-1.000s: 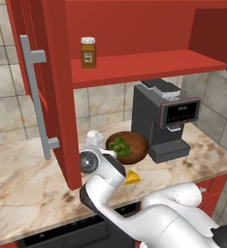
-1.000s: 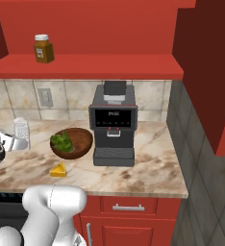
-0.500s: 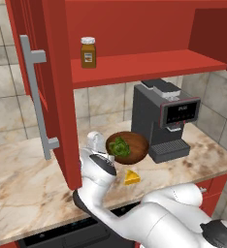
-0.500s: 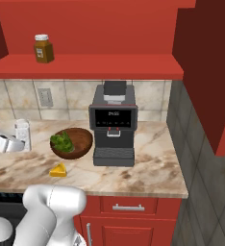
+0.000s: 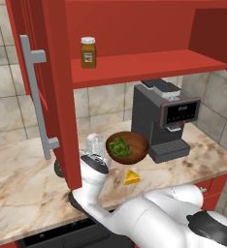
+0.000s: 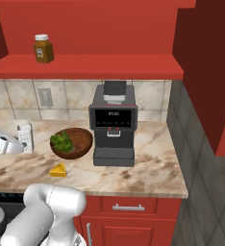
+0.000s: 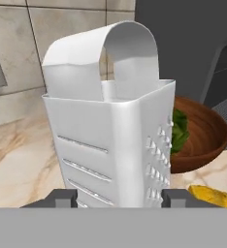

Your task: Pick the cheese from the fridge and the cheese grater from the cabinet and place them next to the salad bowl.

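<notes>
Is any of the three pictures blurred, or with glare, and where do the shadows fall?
Left base view: sharp, no glare; the red wall cabinet darkens at its inner right. Right base view: sharp; the black coffee machine casts no clear shadow on the marble counter. Hand view: the white box grater is very near and looms large, its left face evenly shaded, no blur.

the white cheese grater [image 7: 110, 131] stands upright on the counter, just left of the dark-brown salad bowl [image 6: 72, 143]; the yellow cheese [image 6: 58, 170] wedge lies near the bowl's front; the red cabinet [image 5: 57, 72] stands open
</notes>
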